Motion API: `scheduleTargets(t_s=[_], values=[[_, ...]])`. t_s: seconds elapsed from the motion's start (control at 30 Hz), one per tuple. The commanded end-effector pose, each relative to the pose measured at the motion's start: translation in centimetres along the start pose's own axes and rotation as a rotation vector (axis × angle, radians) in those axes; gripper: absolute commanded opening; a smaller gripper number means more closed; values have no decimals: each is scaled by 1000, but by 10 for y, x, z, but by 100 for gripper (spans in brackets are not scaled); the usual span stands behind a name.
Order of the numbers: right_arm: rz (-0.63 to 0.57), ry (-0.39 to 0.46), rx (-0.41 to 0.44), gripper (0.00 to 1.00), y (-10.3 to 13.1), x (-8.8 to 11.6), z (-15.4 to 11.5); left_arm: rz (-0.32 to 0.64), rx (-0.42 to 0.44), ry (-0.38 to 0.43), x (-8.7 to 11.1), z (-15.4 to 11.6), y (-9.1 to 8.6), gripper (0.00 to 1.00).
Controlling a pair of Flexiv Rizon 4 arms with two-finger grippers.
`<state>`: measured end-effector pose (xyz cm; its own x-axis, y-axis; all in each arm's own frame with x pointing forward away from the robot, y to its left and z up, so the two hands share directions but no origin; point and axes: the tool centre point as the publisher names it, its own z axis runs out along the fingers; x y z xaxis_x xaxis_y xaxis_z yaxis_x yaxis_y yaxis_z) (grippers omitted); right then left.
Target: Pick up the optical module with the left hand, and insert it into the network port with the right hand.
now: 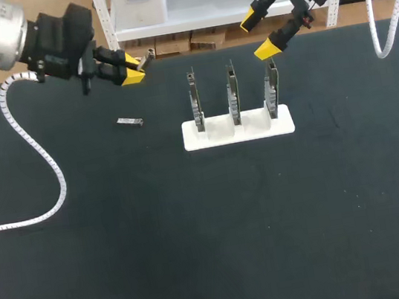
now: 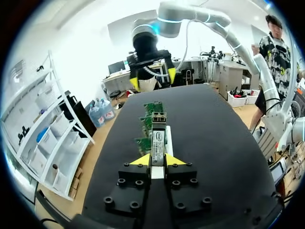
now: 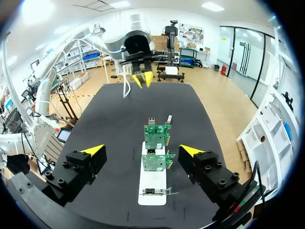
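I clench my left fingers (image 1: 128, 75) on the slim silver metal optical module (image 1: 146, 56) and hold it in the air above the worktop's far left part, close to the far edge. In the left wrist view the module (image 2: 157, 145) lies lengthwise between my yellow tips (image 2: 142, 160). It is a narrow rectangular metal bar with a white printed label on its upper face. Most of its length sticks out ahead of the tips, pointing towards the row of boards.

My right fingers (image 1: 268, 49) are released and spread wide with nothing between them. They hang over the far edge of the worktop, just above the right end of the board stand. In the right wrist view the yellow tips (image 3: 190, 150) stand well apart on either side of the boards below.

The flat white rectangular stand (image 1: 216, 133) sits on the black cloth worktop (image 1: 215, 252) near the middle of its far edge. It carries three upright green circuit boards (image 1: 233, 98) set in a row, apart from one another. The board nearest my left fingers has a small metal port cage (image 2: 158, 116) on it.

A second small silver module (image 1: 129, 121) lies flat on the worktop between the stand and the left edge, well apart from both pairs of fingers.
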<state>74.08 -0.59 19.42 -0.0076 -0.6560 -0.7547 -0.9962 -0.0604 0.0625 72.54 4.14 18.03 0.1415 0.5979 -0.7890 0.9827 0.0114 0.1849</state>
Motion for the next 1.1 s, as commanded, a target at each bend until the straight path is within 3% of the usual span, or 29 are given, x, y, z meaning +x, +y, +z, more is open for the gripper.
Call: scheduleTargets(t_s=[0.03,0.27,0.63,1.1], values=[[0,0,2,100,1,0,0,-17,-36,-47,-15,-3,-19,0],[0,0,2,100,1,0,0,-31,-37,-145,-37,5,-37,0],[0,0,2,100,1,0,0,-25,-56,-272,-66,29,-41,0],[0,0,2,100,1,0,0,20,18,-302,-92,61,-42,0]])
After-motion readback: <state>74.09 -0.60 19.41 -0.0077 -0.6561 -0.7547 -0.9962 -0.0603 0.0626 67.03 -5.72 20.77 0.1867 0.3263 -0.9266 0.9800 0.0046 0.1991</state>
